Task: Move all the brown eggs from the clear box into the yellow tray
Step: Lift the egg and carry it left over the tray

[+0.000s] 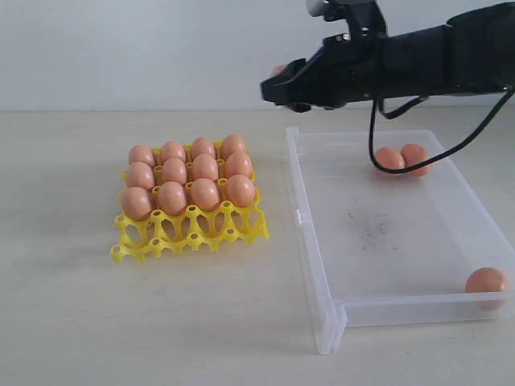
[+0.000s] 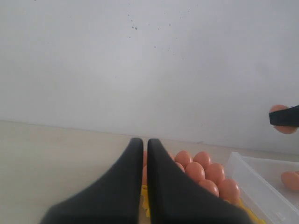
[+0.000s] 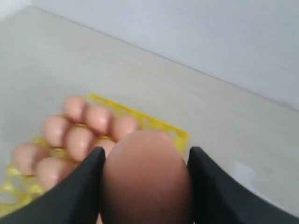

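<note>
The yellow tray [image 1: 189, 229] lies left of the clear box [image 1: 310, 241]. Several brown eggs [image 1: 189, 173] fill its three back rows, and the front row of cups is bare. My right gripper [image 1: 279, 83] hangs in the air over the box's far left corner, shut on a brown egg [image 3: 147, 179] that fills the gap between its black fingers [image 3: 88, 172]. Two eggs [image 1: 402, 158] lie at the far right of the box and one egg [image 1: 486, 281] in its near right corner. My left gripper [image 2: 145, 142] is shut on nothing and is out of the exterior view.
The tray and box rest on a pale wooden table [image 1: 72, 322] in front of a white wall [image 1: 121, 48]. A black cable [image 1: 451, 149] droops from the right arm over the box's far end. Dark specks [image 1: 366, 229] mark the box floor.
</note>
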`<state>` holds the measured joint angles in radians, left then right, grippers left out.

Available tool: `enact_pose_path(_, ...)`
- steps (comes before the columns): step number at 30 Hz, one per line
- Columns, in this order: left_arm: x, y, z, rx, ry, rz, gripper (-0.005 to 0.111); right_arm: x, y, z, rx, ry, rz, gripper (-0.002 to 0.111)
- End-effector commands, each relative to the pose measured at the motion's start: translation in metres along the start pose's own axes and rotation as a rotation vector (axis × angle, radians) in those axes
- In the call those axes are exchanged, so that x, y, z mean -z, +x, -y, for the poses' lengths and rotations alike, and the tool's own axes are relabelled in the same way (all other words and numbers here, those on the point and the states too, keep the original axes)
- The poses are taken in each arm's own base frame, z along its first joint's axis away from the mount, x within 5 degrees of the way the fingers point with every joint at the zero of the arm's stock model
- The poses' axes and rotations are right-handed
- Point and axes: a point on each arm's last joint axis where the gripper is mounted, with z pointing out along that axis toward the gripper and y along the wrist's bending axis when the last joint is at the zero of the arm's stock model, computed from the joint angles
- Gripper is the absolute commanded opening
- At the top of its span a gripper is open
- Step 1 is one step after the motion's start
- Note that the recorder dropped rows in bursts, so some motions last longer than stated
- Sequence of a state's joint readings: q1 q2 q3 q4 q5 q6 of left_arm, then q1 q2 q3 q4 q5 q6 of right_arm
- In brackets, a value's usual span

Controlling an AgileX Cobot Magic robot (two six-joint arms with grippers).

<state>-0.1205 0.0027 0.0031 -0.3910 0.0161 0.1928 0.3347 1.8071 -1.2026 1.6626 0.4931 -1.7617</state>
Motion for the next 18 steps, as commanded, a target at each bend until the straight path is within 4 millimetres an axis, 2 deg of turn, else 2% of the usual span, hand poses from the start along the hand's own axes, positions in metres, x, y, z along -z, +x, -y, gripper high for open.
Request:
enact_pose_path(1, 0.000, -0.003, 0.000, 0.017, 0.004, 0.020, 0.004, -0.007, -0.018, -0.052, 0.174, -0.228, 0.107, 0.000)
enact_pose_path(3, 0.000, -0.003, 0.000, 0.017, 0.004, 0.020, 0.004, -0.015, -0.017, -0.069, 0.204, -0.205, 0.080, 0.000)
enact_pose_path(5, 0.000, -0.003, 0.000, 0.017, 0.004, 0.020, 0.004, -0.024, -0.013, -0.079, 0.252, -0.102, 0.031, 0.000)
enact_pose_path(7, 0.000, -0.003, 0.000, 0.017, 0.004, 0.020, 0.004, -0.029, -0.009, -0.081, 0.282, 0.057, -0.032, 0.000)
enact_pose_path(9, 0.000, -0.003, 0.000, 0.017, 0.004, 0.020, 0.004, -0.028, -0.007, -0.075, 0.303, 0.229, -0.086, 0.000)
enact_pose_path(12, 0.000, -0.003, 0.000, 0.017, 0.004, 0.020, 0.004, -0.022, -0.005, -0.063, 0.323, 0.440, -0.148, 0.000)
enact_pose_path(13, 0.000, -0.003, 0.000, 0.017, 0.004, 0.020, 0.004, -0.014, -0.007, -0.054, 0.331, 0.564, -0.171, 0.000)
enact_pose_path(14, 0.000, -0.003, 0.000, 0.017, 0.004, 0.020, 0.004, -0.010, -0.010, -0.050, 0.343, 0.616, -0.168, 0.000)
enact_pose_path(15, 0.000, -0.003, 0.000, 0.017, 0.004, 0.020, 0.004, -0.002, -0.017, -0.045, 0.332, 0.709, -0.125, 0.000)
enact_pose_path(18, 0.000, -0.003, 0.000, 0.017, 0.004, 0.020, 0.004, 0.014, -0.034, -0.046, 0.237, 0.761, 0.090, 0.000)
